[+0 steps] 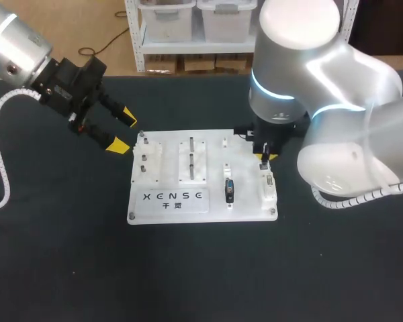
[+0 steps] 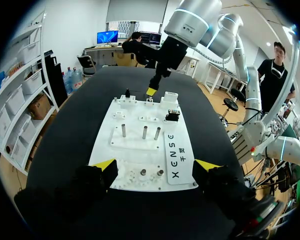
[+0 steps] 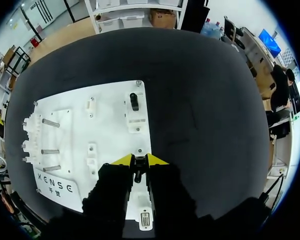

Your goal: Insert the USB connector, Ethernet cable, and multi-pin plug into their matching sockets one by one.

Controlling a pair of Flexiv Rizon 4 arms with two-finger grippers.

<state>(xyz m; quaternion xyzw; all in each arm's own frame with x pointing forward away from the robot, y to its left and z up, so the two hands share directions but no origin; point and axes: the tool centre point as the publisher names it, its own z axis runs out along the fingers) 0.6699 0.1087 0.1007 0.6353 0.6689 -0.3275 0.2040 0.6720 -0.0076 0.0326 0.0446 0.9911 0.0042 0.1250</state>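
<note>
A black connector [image 1: 229,190] sits on the board [image 1: 245,201]; I cannot tell if it is seated. Just beyond, my right gripper [image 3: 137,161] pinches a small dark plug [image 3: 137,171] over the right socket block [image 1: 267,184]. My left gripper [image 1: 123,130] hangs open at the far left, so I judge most of the task undone.

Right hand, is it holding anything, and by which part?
Yes: the right hand pinches a small dark plug by its two sides; its type isn't clear.

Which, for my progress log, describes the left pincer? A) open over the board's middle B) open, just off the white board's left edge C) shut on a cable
B: the left pincer stands open with nothing between its yellow tips, just off the white board's left edge.
</note>
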